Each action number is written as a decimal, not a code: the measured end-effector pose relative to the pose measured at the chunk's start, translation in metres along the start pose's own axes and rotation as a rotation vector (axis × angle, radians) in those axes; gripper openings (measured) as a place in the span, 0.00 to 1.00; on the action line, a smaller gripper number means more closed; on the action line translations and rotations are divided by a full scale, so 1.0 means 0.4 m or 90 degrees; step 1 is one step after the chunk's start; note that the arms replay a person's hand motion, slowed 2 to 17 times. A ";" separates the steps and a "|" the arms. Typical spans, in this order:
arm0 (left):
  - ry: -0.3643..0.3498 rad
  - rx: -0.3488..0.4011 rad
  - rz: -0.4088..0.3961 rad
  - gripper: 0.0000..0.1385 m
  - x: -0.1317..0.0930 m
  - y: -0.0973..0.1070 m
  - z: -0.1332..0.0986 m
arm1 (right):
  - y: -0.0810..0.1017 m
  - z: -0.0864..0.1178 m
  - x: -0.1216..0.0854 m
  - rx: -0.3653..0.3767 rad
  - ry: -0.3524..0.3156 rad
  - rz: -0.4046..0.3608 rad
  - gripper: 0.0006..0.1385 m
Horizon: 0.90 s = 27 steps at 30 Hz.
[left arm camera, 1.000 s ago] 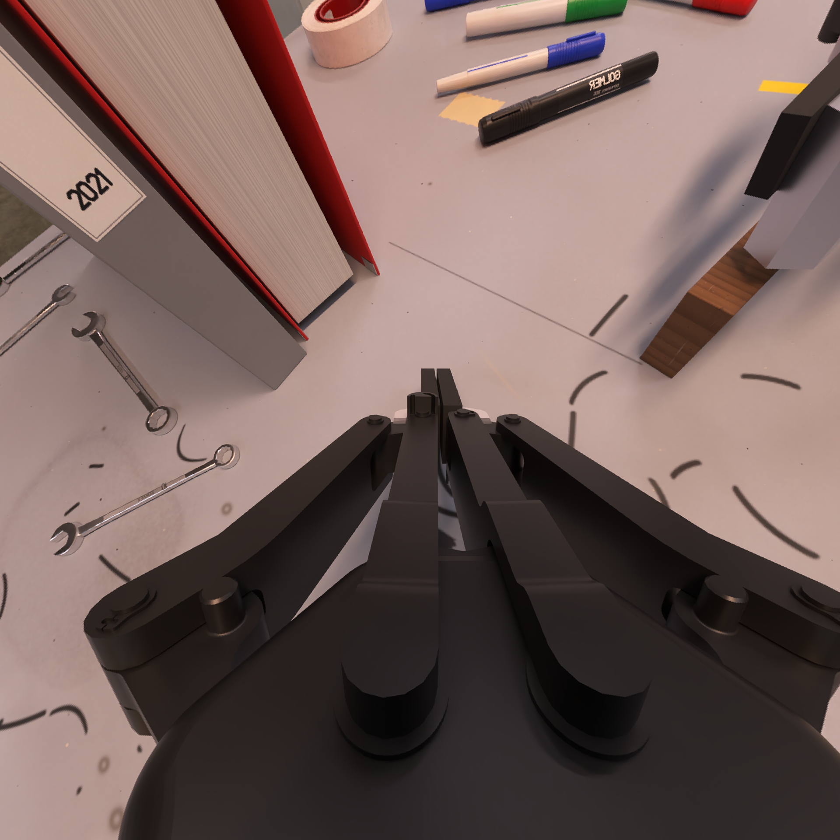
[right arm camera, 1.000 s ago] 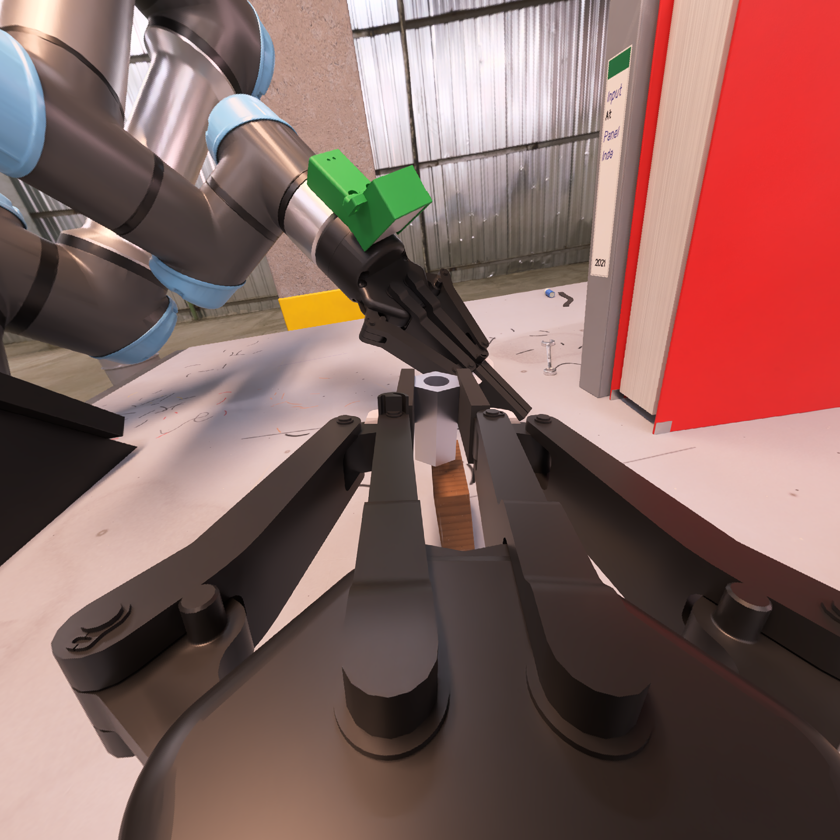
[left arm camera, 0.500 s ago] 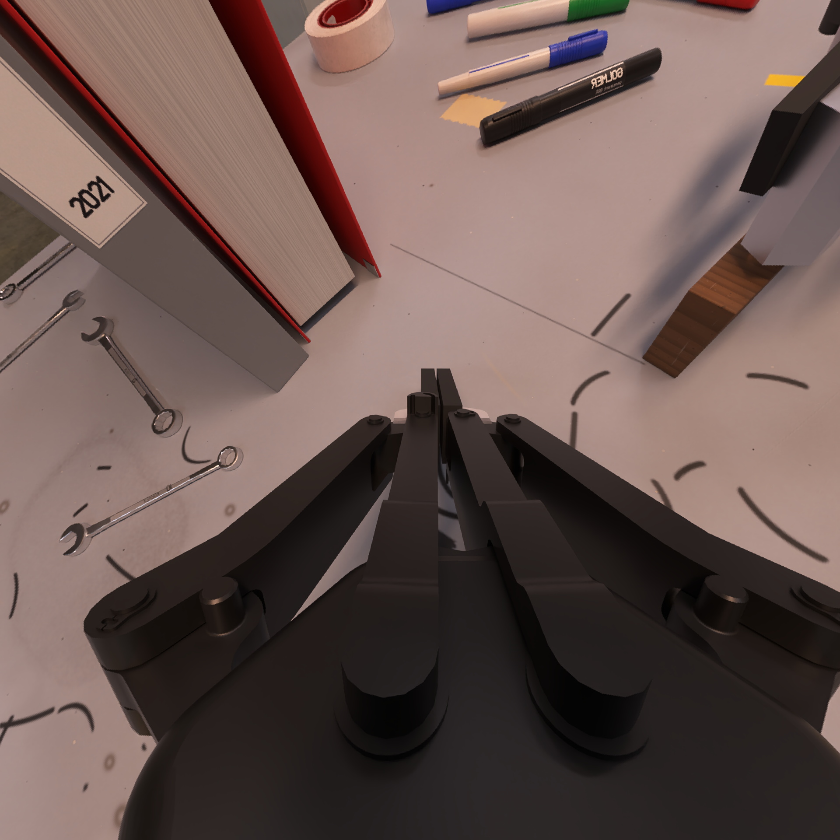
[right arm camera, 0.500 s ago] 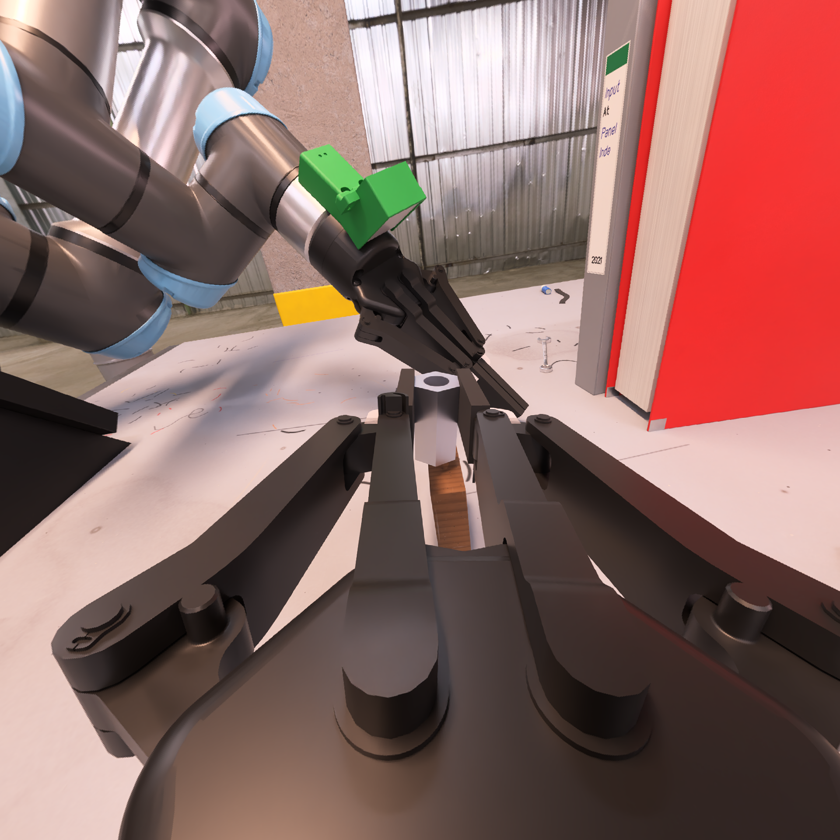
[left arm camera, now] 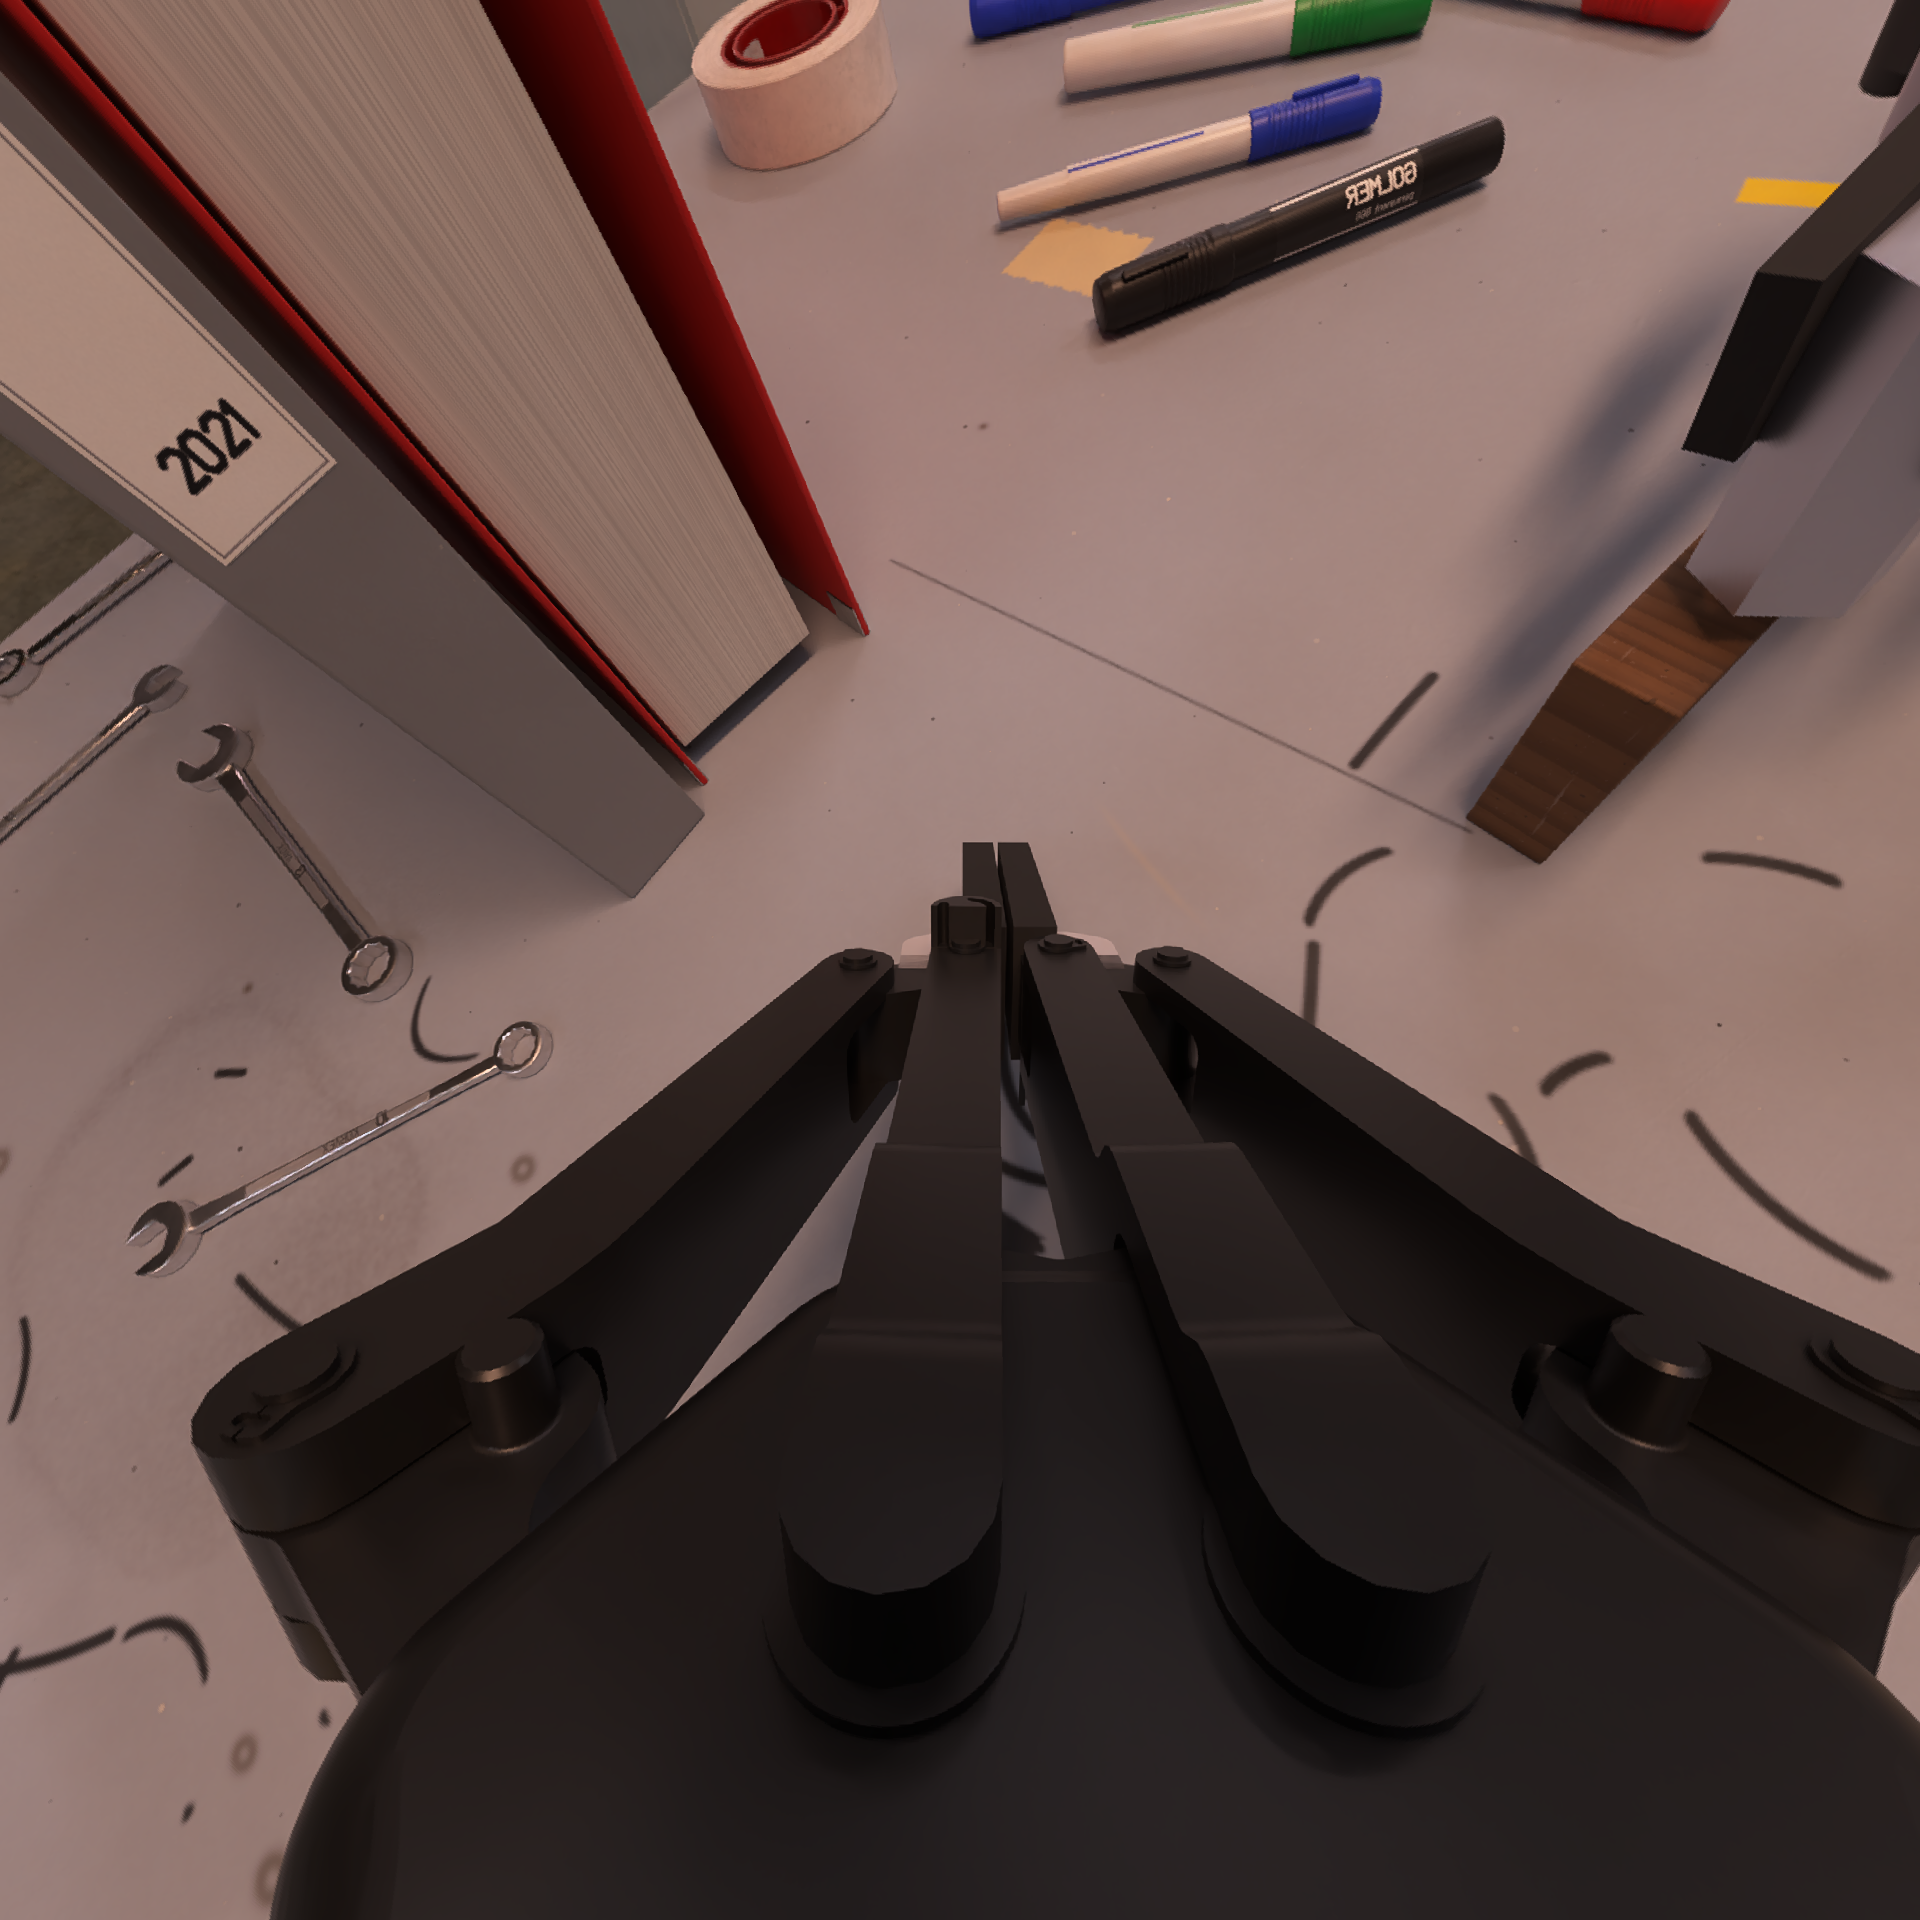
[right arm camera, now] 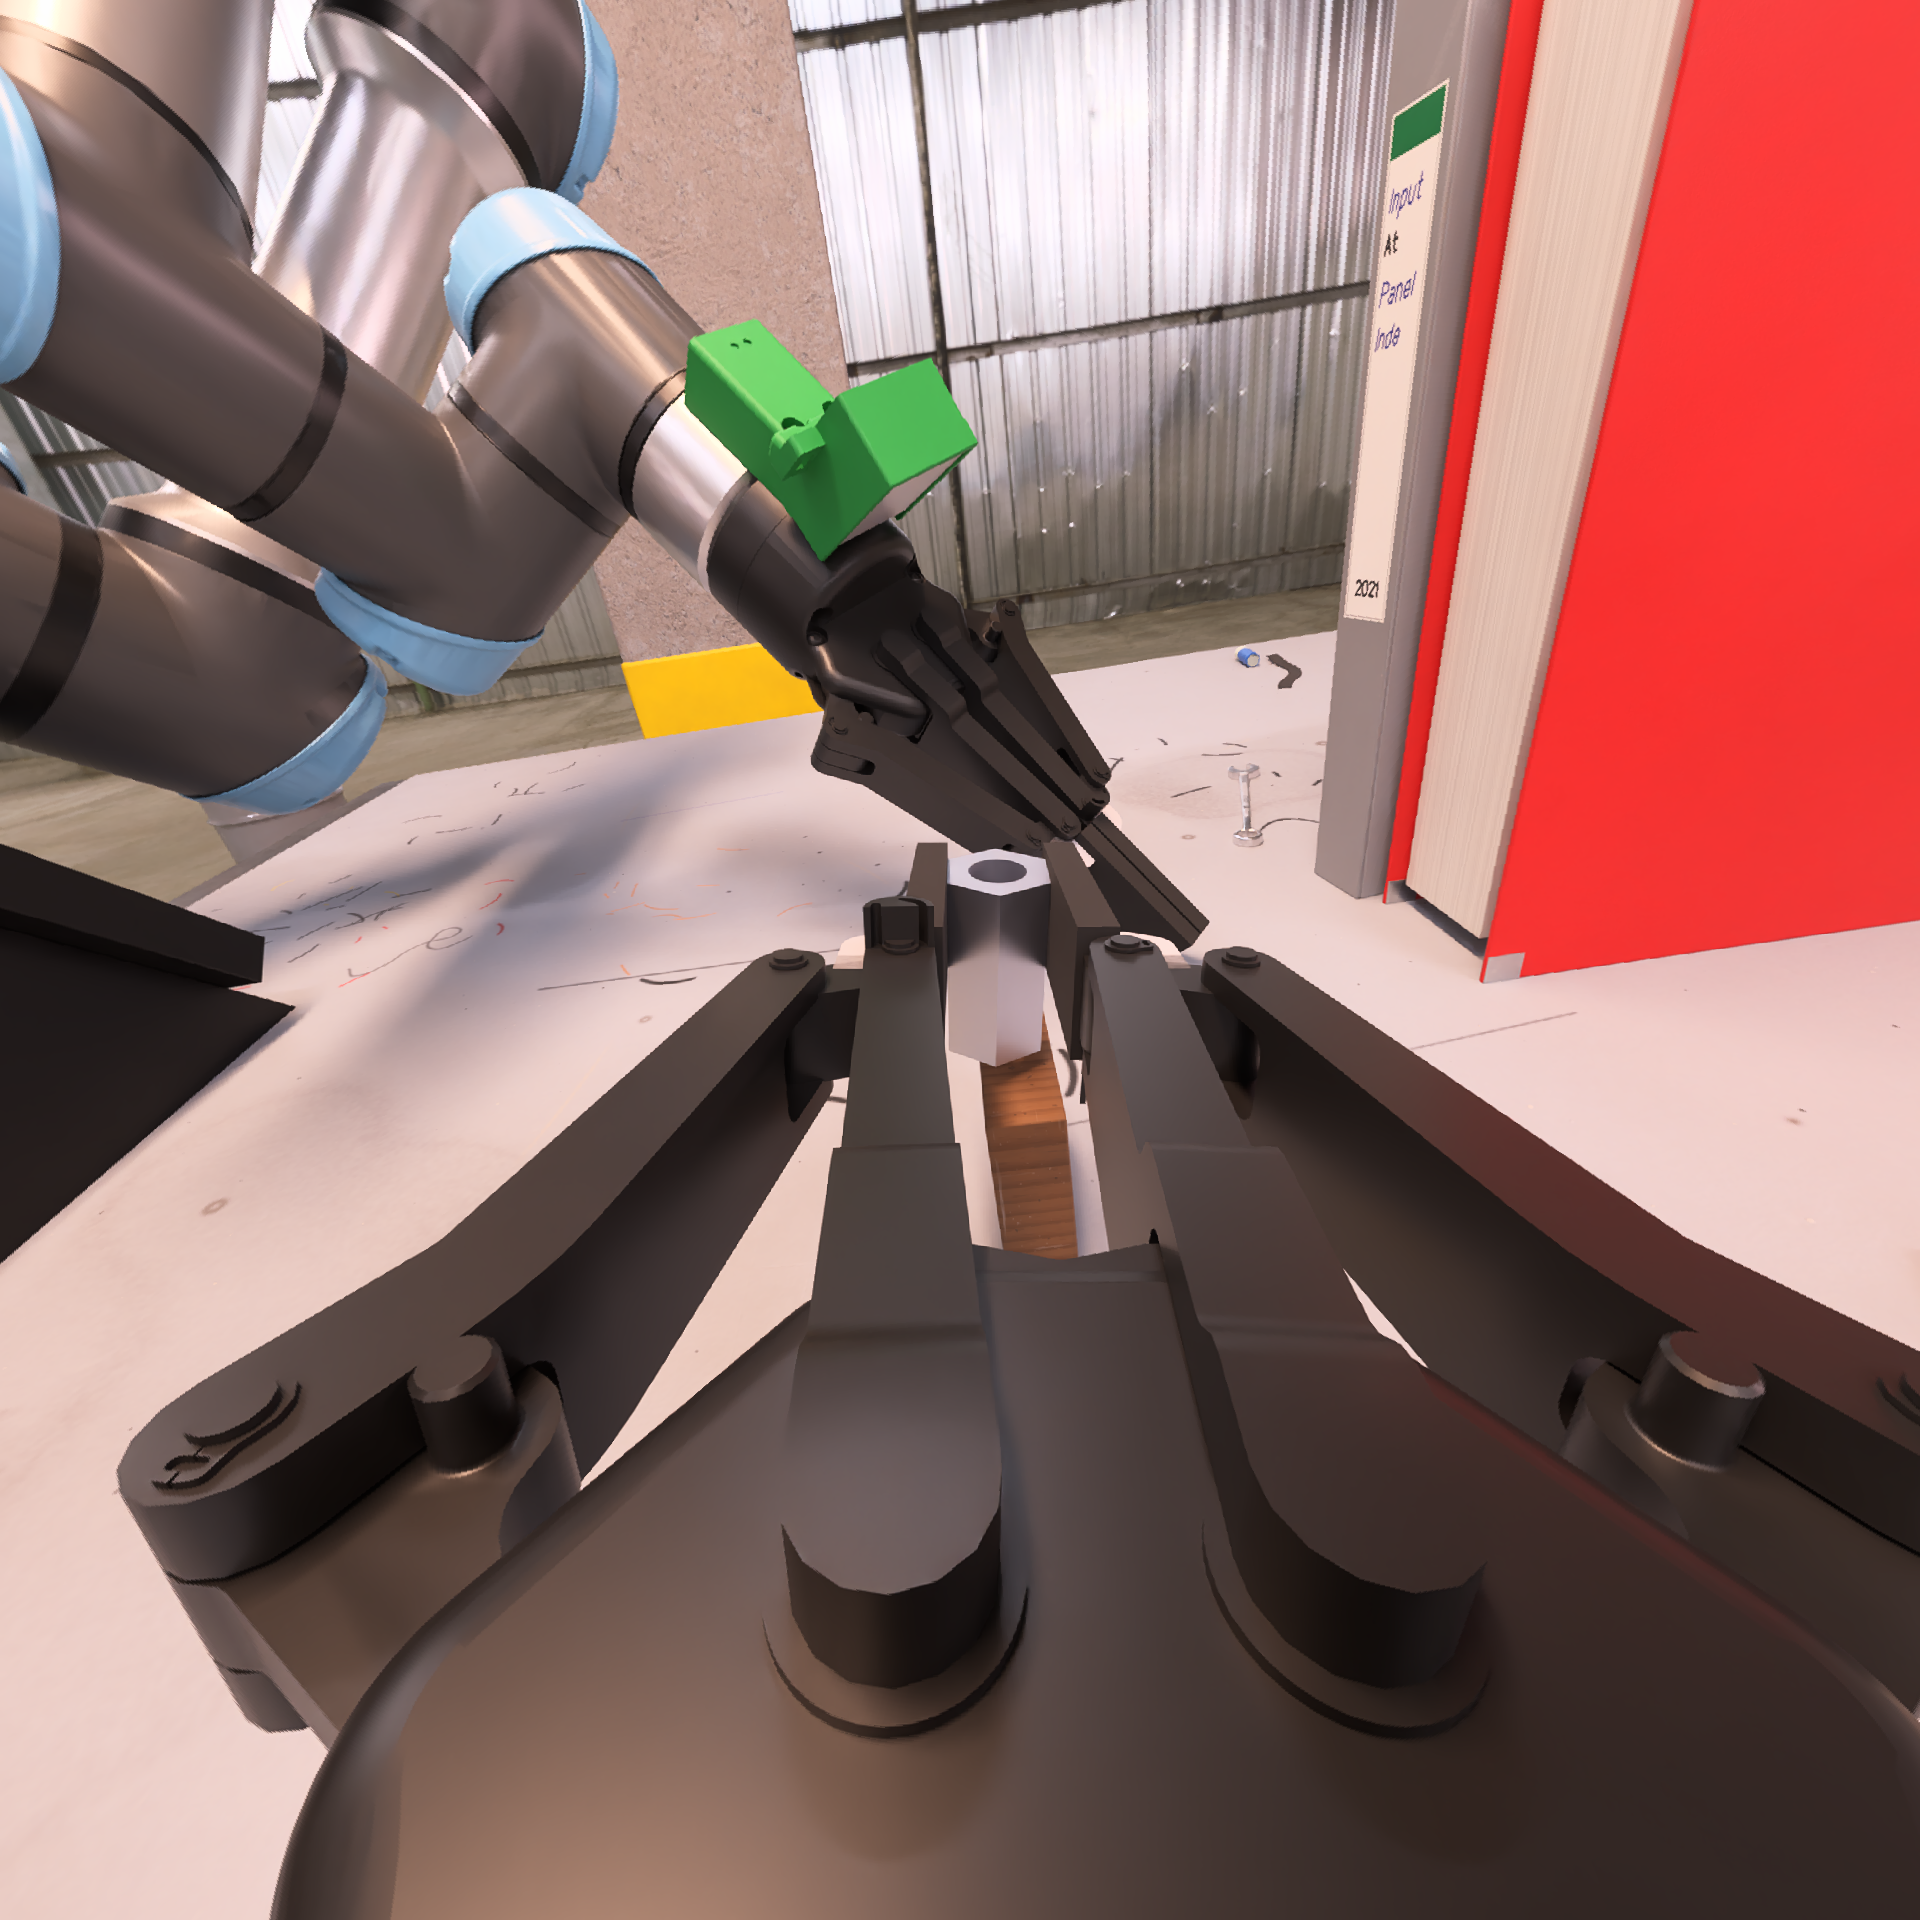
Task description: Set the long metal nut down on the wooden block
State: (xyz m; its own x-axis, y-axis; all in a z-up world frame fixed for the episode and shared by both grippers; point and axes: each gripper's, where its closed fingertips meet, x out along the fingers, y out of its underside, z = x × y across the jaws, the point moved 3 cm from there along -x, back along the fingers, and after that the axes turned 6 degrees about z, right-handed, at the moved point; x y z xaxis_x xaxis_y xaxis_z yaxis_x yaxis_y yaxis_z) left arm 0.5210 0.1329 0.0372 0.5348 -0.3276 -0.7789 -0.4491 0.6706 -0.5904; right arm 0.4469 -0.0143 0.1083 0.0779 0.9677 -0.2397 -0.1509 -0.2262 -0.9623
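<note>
My right gripper is shut on the long metal nut, a silver hexagonal sleeve held upright. Its lower end is just above or touching the wooden block, a brown strip lying on the table under the fingers. In the left wrist view the nut and a right finger show at the right edge over the end of the block. My left gripper is shut and empty, above bare table, left of the block. It also shows in the right wrist view, just behind the nut.
A grey binder and a red binder stand at left. Spanners lie on the table by them. A tape roll and several markers lie at the back. The red binder rises right of the nut.
In the left wrist view the nut and right finger have hardly moved over the block. The left arm has drifted a little. Both grips are unchanged.
</note>
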 end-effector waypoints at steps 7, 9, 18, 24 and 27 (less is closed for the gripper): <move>-0.001 0.000 0.000 0.01 0.000 0.000 0.000 | -0.001 0.000 -0.002 0.001 0.002 -0.003 0.17; -0.001 0.000 0.000 0.01 0.000 0.000 0.000 | -0.001 0.000 -0.002 0.002 0.003 -0.003 0.17; -0.001 0.000 -0.001 0.01 0.000 0.000 0.000 | 0.000 0.001 -0.002 0.001 0.006 -0.003 0.17; -0.001 -0.001 -0.001 0.01 0.000 0.000 0.000 | 0.002 0.001 0.000 0.000 0.006 0.000 0.17; -0.001 -0.001 -0.001 0.01 0.000 0.000 0.000 | 0.003 0.001 0.000 0.000 0.006 0.002 0.17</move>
State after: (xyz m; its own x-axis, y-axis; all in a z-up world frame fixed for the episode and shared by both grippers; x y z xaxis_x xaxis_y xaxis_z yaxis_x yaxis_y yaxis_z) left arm 0.5209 0.1329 0.0372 0.5367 -0.3279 -0.7774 -0.4490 0.6690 -0.5922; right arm 0.4465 -0.0145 0.1073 0.0874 0.9660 -0.2433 -0.1511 -0.2285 -0.9617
